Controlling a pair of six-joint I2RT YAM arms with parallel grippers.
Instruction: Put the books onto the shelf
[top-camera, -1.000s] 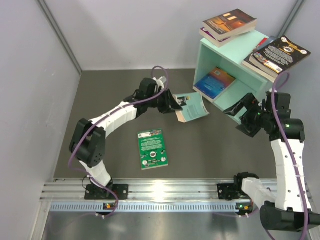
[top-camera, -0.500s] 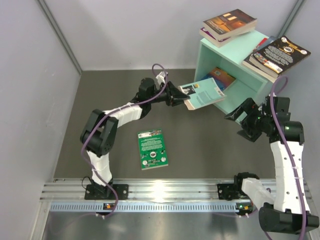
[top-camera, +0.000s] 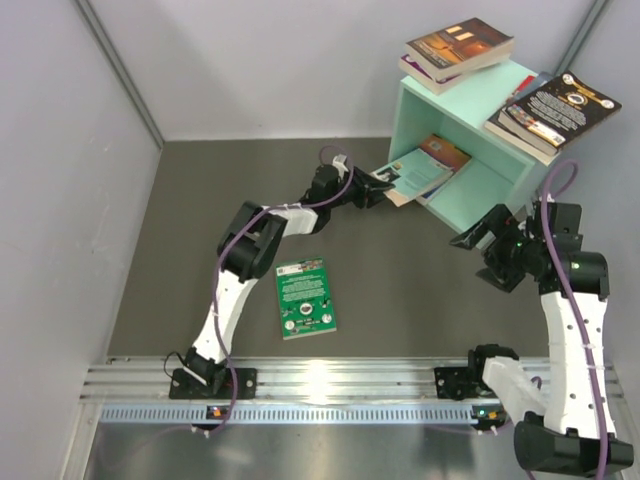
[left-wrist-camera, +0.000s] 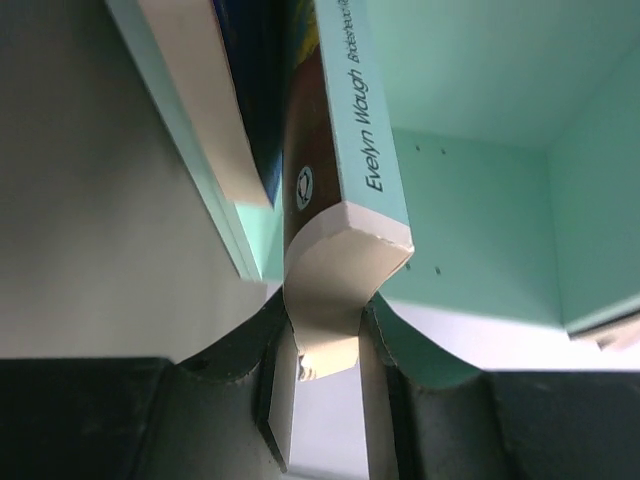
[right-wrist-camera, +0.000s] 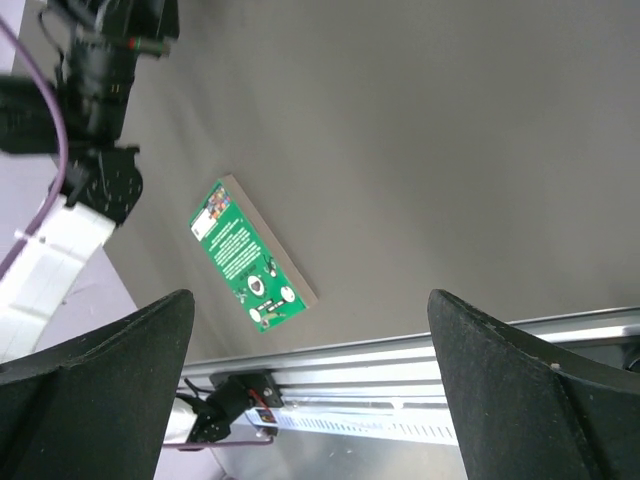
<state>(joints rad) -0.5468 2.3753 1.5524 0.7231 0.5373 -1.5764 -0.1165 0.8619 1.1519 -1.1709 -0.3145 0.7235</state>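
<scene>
Top external, lower centre: leaves green book (top-camera: 305, 297) flat on surface (top-camera: 420, 290), unfetched. Right: holds right tool (top-camera: 478, 232) splayed, empty. Upper centre: clenches left tool (top-camera: 384, 184) on end of teal paperback (top-camera: 416, 172), to slot it into shelf (top-camera: 478, 100) on top of blue-orange book (top-camera: 447, 150).

A book (top-camera: 305, 298) lies left of the shelf (top-camera: 478, 98).
</scene>
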